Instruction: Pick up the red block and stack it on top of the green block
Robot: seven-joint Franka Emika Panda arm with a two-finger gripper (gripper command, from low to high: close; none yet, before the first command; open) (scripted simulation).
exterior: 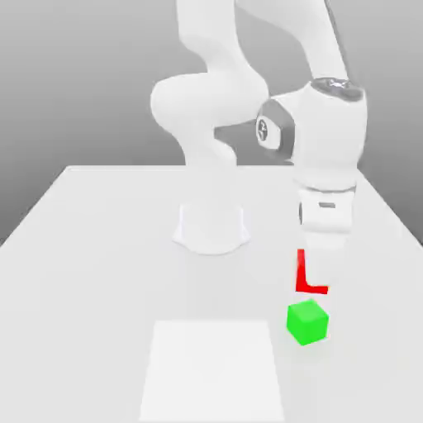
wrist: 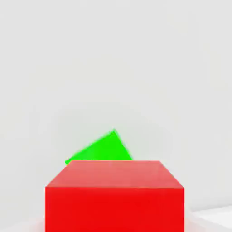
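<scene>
I have the gripper (exterior: 312, 277) clamped shut on the red block (exterior: 311, 281), carrying it in the air just above the green block (exterior: 307, 321), toward the exterior view's right on the table (exterior: 99, 248), ready to stack. A cube has no long axis. Its faces look level, though the green block sits turned relative to it.

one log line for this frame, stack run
phase: carry | gripper: shut on red block | red block: lifted above green block, not yet stacked | green block: on table
</scene>
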